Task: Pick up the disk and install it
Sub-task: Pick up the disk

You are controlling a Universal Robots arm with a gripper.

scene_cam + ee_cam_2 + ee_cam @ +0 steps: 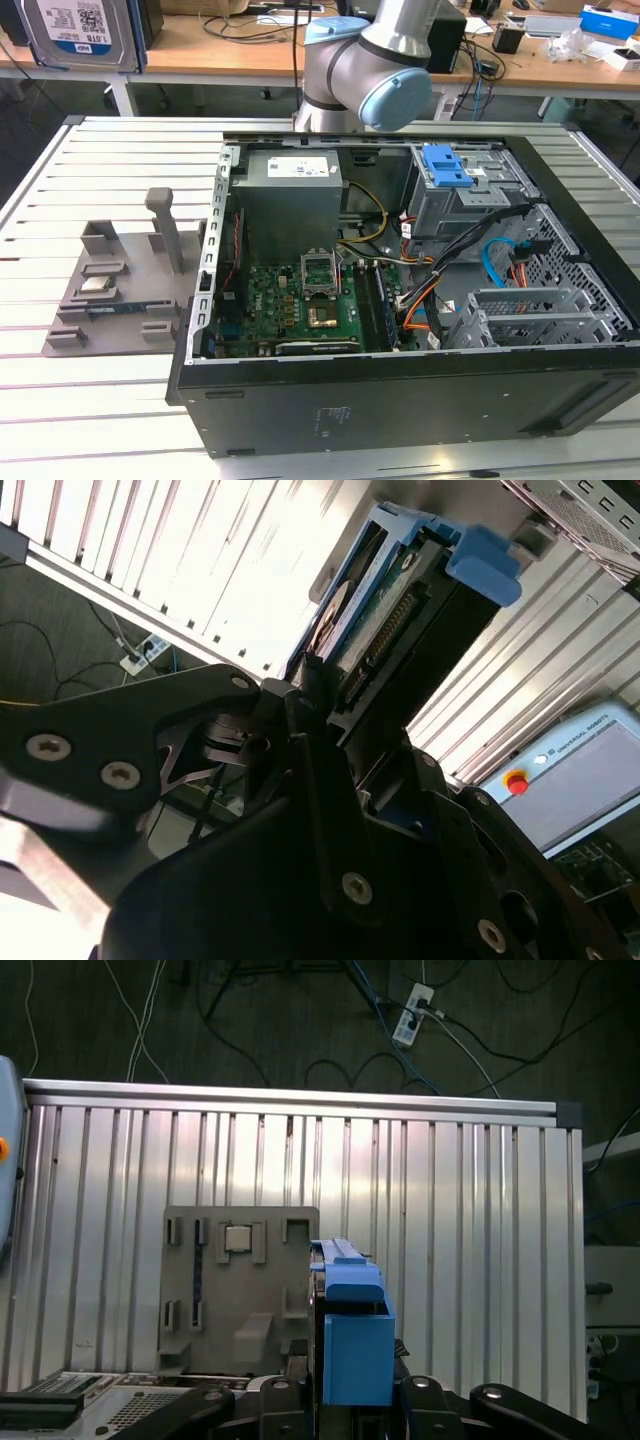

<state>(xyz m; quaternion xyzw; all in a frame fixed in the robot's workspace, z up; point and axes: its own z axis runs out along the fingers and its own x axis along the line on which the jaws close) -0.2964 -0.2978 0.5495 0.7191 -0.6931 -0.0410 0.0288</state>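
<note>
The disk (85, 30), silver with a blue-and-white label in a bright blue bracket, hangs high at the exterior view's upper left, above the grey fixture plate (120, 285). In the first wrist view the disk's blue bracket (352, 1330) stands edge-on between the black fingers of my gripper (352, 1388), which is shut on it. The second wrist view shows the disk (385, 620) from the side, with its connector edge, circuit board and blue tab, clamped in the gripper (345, 735). The open computer case (400, 385) lies off to the exterior view's right of it.
Inside the case a grey drive cage with a blue latch (455, 175) sits at the back right, beside cables, the motherboard (300, 300) and a power supply (290, 195). The fixture plate (240, 1280) carries small parts and an upright post (165, 225). The slatted table's edge (290, 1100) runs beyond it.
</note>
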